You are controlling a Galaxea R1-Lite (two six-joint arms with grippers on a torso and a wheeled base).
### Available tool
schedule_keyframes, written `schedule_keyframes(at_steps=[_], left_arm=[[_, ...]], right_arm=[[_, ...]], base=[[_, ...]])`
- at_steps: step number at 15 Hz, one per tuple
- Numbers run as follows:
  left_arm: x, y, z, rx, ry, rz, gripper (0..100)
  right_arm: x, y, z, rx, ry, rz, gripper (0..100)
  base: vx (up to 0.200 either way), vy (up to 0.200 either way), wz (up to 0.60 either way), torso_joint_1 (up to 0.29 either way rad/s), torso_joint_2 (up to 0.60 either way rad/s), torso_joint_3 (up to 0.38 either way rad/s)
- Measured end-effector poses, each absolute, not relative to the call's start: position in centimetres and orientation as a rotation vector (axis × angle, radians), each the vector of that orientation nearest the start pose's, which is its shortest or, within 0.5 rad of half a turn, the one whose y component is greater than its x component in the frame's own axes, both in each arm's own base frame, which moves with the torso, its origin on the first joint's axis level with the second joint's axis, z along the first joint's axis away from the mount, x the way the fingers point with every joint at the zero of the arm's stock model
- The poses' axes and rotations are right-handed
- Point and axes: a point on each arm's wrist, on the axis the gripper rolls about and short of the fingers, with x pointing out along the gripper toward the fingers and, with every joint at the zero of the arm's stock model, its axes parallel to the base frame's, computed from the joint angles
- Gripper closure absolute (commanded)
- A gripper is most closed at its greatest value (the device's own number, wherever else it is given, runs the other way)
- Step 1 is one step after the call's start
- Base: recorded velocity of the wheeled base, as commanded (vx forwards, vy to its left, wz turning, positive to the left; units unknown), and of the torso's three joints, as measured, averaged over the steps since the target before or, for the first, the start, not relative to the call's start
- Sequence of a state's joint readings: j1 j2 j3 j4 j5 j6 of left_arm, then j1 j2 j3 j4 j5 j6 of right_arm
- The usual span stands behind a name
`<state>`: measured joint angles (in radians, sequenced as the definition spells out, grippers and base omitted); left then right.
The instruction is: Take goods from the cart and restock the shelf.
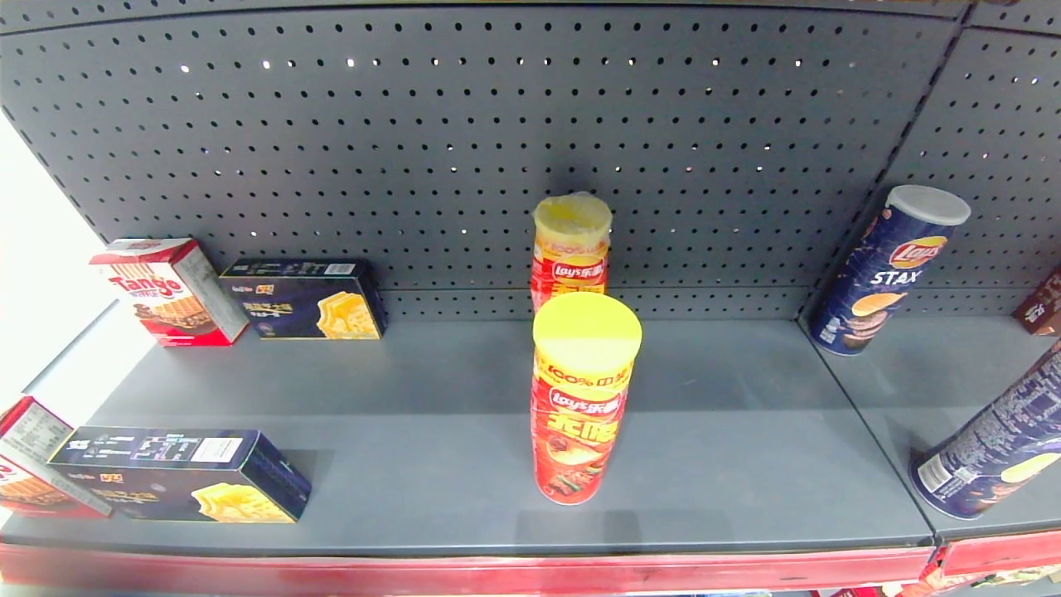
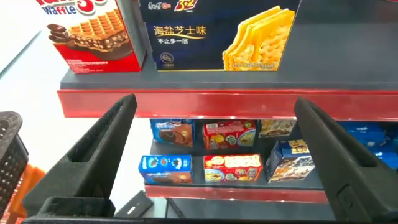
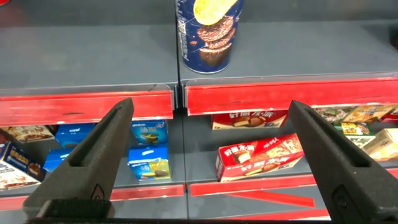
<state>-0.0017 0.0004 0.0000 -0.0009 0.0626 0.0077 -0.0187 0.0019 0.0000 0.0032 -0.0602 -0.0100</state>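
Note:
On the grey shelf two red chip cans with yellow lids stand upright in the middle, one in front of the other. My left gripper is open with nothing in it. It hangs in front of the shelf's red front edge, below a dark blue cracker box and a red wafer box. My right gripper is open with nothing between its fingers, facing the red edge just below a dark blue chip can.
Left on the shelf stand a red wafer box and cracker boxes. Two blue cans stand on the right section. Lower shelves hold several snack boxes. A black basket is beside the left arm.

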Motion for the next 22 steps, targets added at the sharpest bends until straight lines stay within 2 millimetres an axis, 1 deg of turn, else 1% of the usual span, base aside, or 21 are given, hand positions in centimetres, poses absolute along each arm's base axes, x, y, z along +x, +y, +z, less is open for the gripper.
schedule_keyframes(at_steps=[4, 5, 22], left_arm=[[-2.28, 0.16, 7.57, -0.004, -0.002, 0.066, 0], [-2.28, 0.16, 7.57, -0.004, -0.002, 0.066, 0], [-2.28, 0.14, 7.57, -0.003, -0.002, 0.061, 0]], right_arm=[[-2.27, -0.08, 7.52, -0.009, 0.005, -0.075, 0], [-2.27, -0.09, 7.52, -0.009, 0.005, -0.076, 0], [-2.27, -0.08, 7.52, -0.012, 0.006, -0.072, 0]], base=[[0.0, 0.0, 0.0, 0.0, 0.0, 0.0], [-0.2, 0.0, 0.0, 0.007, 0.01, 0.002], [0.0, 0.0, 0.0, 0.0, 0.0, 0.0]])
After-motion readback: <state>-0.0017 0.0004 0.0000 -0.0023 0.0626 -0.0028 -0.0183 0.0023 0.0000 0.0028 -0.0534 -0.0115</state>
